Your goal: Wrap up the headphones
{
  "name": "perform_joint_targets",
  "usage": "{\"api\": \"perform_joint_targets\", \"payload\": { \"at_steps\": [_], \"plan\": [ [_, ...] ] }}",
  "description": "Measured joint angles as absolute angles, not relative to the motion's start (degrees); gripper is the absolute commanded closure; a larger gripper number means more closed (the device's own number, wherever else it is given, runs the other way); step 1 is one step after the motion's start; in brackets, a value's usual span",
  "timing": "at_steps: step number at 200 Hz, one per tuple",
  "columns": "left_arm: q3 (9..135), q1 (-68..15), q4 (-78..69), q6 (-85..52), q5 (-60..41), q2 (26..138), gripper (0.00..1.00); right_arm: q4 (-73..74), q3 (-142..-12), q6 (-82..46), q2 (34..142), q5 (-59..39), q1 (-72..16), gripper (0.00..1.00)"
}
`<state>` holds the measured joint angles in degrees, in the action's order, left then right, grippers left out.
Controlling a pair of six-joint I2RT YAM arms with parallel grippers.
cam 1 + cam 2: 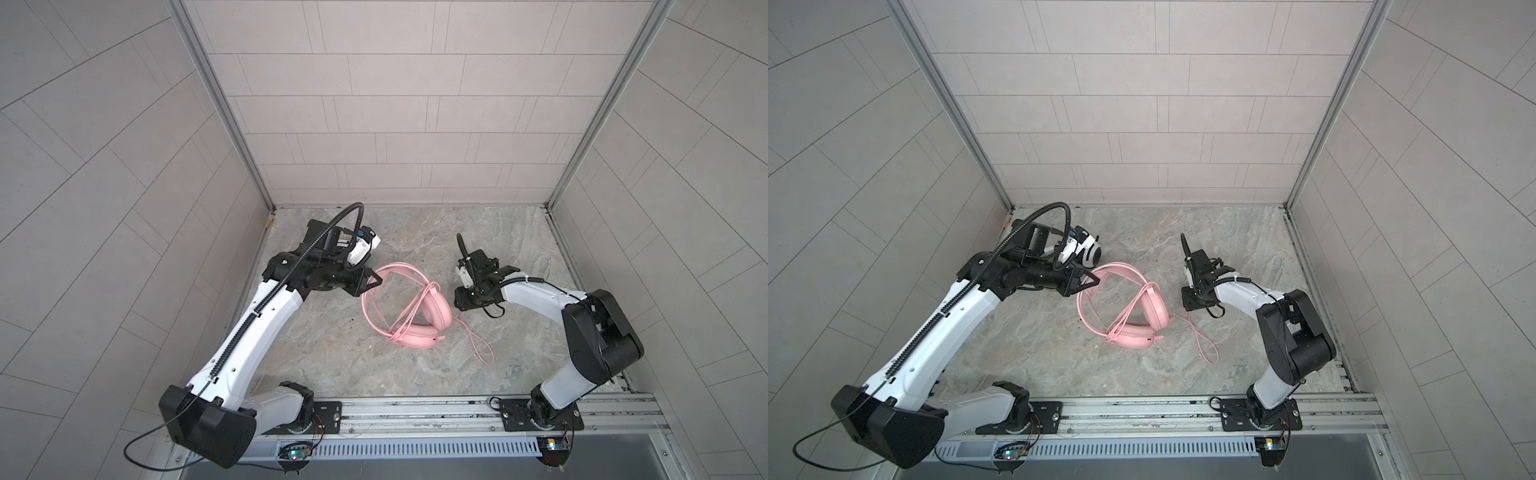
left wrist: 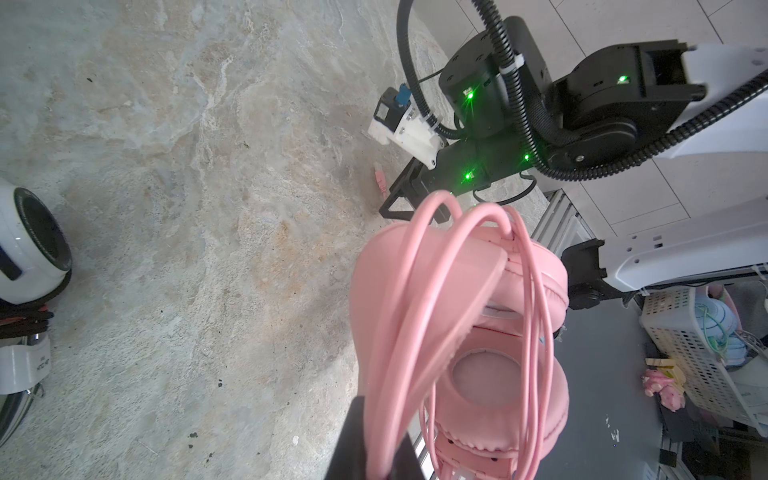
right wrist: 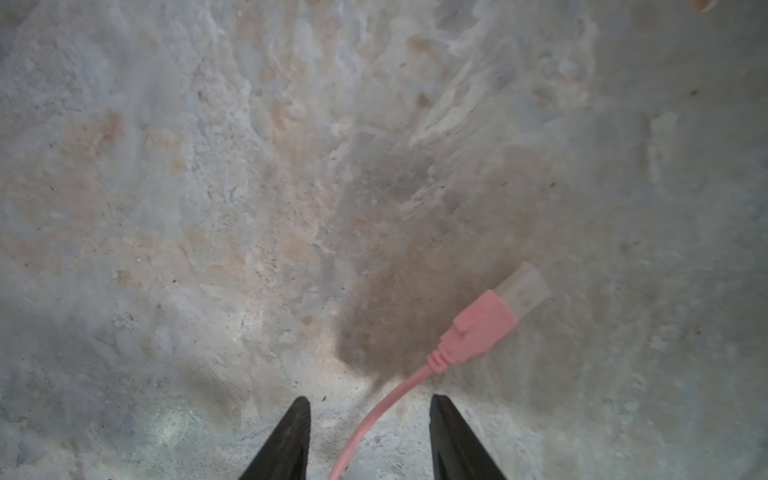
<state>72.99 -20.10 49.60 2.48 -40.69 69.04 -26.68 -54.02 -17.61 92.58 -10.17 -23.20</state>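
Pink headset mid-desk: cable looped over cups, tail and plug loose. Left gripper fingers clamped on headband; right gripper fingers apart astride cable. I judge wrap unfinished.

White-shelled arms with black joints and ribbed black cables

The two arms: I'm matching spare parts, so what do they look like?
Both arms, left and right, have white link shells, black joints and ribbed black cable conduit. Green lights dot the right wrist. The grippers, left gripper and right gripper, have black pointed fingers.
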Motion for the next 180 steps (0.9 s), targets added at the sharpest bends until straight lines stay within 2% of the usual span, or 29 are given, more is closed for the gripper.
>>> {"api": "perform_joint_targets", "payload": {
  "at_steps": [35, 85, 103, 142, 180],
  "plan": [
    [73.06, -19.99, 49.54, 2.22, -40.69, 68.03, 1.00, -27.35, -53.45, -17.89, 92.64, -7.97, -23.53, 0.52],
    [73.06, -19.99, 48.60, 0.60, -40.75, 66.96, 1.00, -24.95, -52.14, -18.94, 94.39, -9.06, -23.64, 0.56],
    [73.06, -19.99, 48.27, -0.03, -40.75, 66.81, 1.00, -23.31, -51.77, -19.66, 94.41, -10.07, -23.64, 0.65],
    [73.06, -19.99, 47.86, -0.99, -40.77, 66.35, 1.00, -19.18, -50.68, -21.19, 94.83, -10.66, -23.57, 0.96],
    [73.06, -19.97, 47.18, -2.98, -40.82, 66.02, 1.00, -16.75, -48.51, -21.69, 93.32, -11.64, -22.06, 0.99]
  ]
}}
